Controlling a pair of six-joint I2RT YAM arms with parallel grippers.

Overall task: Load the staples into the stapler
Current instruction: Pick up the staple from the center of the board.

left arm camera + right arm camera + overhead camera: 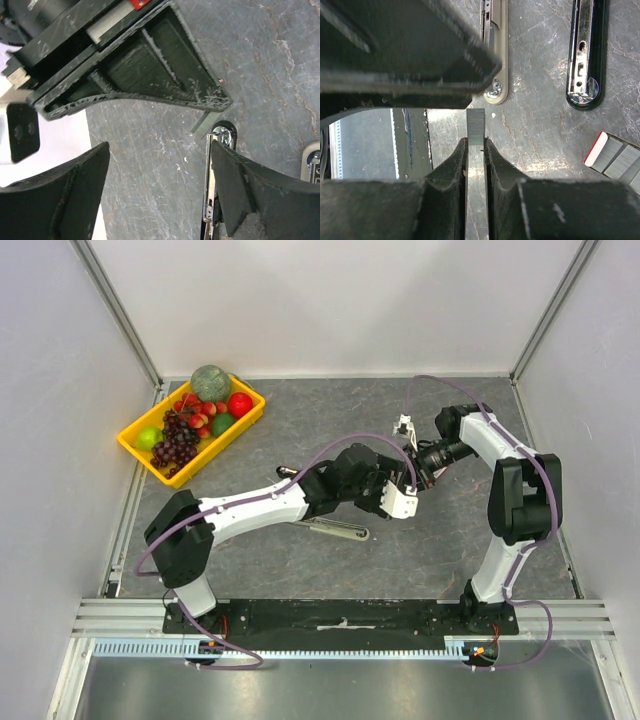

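At centre, the right fingers [447, 170] pinch the staples [476, 122] end-out, likely to feed the open stapler [592, 50] at top of frame. The left fingers [65, 195] gape wide alongside, perhaps to take the staples.

The staples [476, 126] are dull grey metal with tiny lines, the stapler [581, 65] is shiny metal, and the table [540, 140] looks like rough, scratched grey stone.

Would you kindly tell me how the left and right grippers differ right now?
The left gripper stands wide open; the right gripper is shut. The left gripper holds nothing; the right gripper pinches a grey staple strip. Both are black, above the grey table.
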